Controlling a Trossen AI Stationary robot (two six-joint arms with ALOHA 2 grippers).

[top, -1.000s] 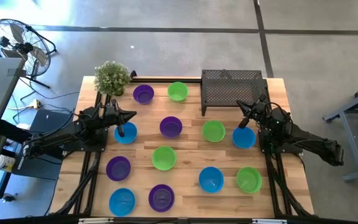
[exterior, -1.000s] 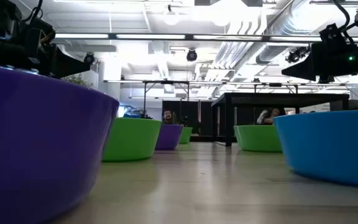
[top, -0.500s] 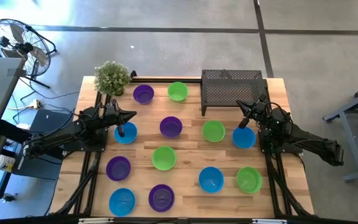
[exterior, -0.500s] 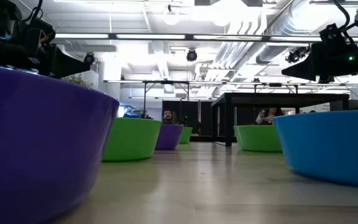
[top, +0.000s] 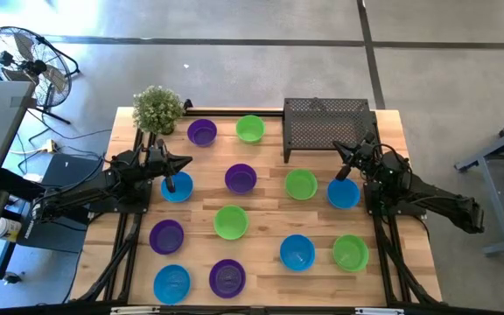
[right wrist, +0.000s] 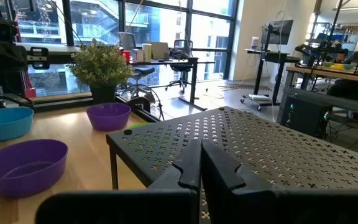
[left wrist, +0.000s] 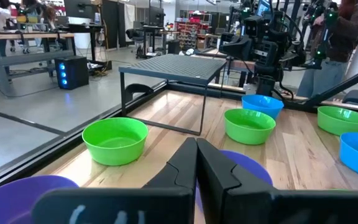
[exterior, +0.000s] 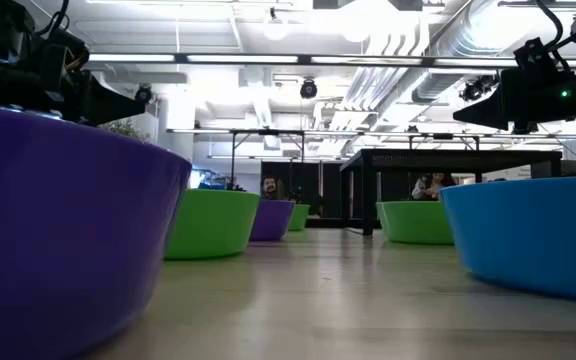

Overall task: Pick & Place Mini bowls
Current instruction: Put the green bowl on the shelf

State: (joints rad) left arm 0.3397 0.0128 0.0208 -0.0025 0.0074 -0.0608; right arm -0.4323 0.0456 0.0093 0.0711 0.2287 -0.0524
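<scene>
High view only: the whole wooden worktop [top: 269, 210] with twelve mini bowls [top: 231, 222] spread apart across it, none touching another; four blue, four purple, four green.
Bowl look: small, round, shallow, plain bright plastic, all upright and empty.
Left claw [top: 170, 183]: above the blue bowl [top: 177, 187] at the left middle of the worktop; the left wrist view shows its fingers [left wrist: 185, 163] pressed together, gripping nothing.
Right claw [top: 344, 172]: above the blue bowl [top: 343, 193] just in front of the black mesh rack [top: 326, 129]; the right wrist view shows its fingers [right wrist: 190, 167] closed tight, empty.
Low view only: a purple bowl [exterior: 58, 220] and a blue bowl [exterior: 528, 232] loom close, green ones behind, people seated in the room beyond.
Right wrist view only: the potted plant [right wrist: 101, 68] beside a purple bowl [right wrist: 109, 116], seen across the rack's perforated top.
</scene>
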